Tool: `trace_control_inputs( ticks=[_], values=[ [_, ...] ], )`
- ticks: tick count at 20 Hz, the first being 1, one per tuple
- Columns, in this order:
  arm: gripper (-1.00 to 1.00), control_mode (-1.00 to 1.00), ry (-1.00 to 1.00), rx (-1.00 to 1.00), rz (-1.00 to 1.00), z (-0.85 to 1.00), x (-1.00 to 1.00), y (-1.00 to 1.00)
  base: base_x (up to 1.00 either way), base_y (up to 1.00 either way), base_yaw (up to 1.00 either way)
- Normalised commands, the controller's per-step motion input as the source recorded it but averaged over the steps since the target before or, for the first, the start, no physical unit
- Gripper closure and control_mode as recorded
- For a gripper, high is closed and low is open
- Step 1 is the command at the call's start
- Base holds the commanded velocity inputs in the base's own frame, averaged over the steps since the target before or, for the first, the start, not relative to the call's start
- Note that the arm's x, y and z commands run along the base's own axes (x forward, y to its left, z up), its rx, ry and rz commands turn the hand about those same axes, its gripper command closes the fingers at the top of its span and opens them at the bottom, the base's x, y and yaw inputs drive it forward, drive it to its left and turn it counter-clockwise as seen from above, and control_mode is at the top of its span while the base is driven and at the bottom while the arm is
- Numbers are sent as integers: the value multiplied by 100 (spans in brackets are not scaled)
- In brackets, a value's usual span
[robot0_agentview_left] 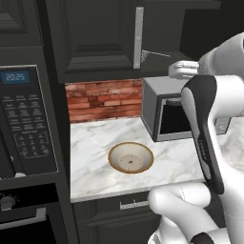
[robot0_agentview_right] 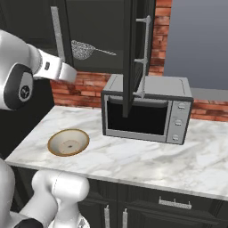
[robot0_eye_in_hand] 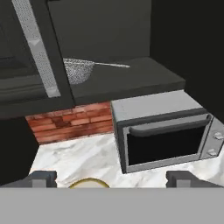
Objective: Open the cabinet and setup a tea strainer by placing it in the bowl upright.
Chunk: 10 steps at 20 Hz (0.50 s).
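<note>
The cabinet (robot0_agentview_right: 102,26) has its right door (robot0_agentview_right: 132,58) swung out edge-on, while the left door (robot0_agentview_left: 95,33) stays shut. On the cabinet's bottom shelf lies the tea strainer (robot0_agentview_right: 82,49), a silver mesh basket with its wire handle pointing right; the hand view has the tea strainer (robot0_eye_in_hand: 78,71) just right of the left door's bar handle (robot0_eye_in_hand: 37,48). The bowl (robot0_agentview_left: 131,157) sits empty on the marble counter (robot0_agentview_left: 90,143), seen also as the bowl (robot0_agentview_right: 68,142). My gripper (robot0_eye_in_hand: 111,179) is open and empty, held back from the cabinet and a little above the shelf's level, facing it.
A silver microwave (robot0_agentview_right: 147,111) stands on the counter under the open door, right of the bowl. A tall dark oven unit with a control panel (robot0_agentview_left: 28,119) walls the counter's left end. Red brick (robot0_agentview_left: 102,100) backs the counter. Drawers (robot0_agentview_right: 173,202) run below.
</note>
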Motion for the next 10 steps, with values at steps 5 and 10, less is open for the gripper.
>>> trace_control_inputs(
  ticks=[5, 10],
  values=[
    [-100, -100, -19, -14, 12, 79, 0, 59, 0, 0, 0],
    [-100, -100, 4, 5, -1, 42, 17, 8, 0, 0, 0]
  ],
)
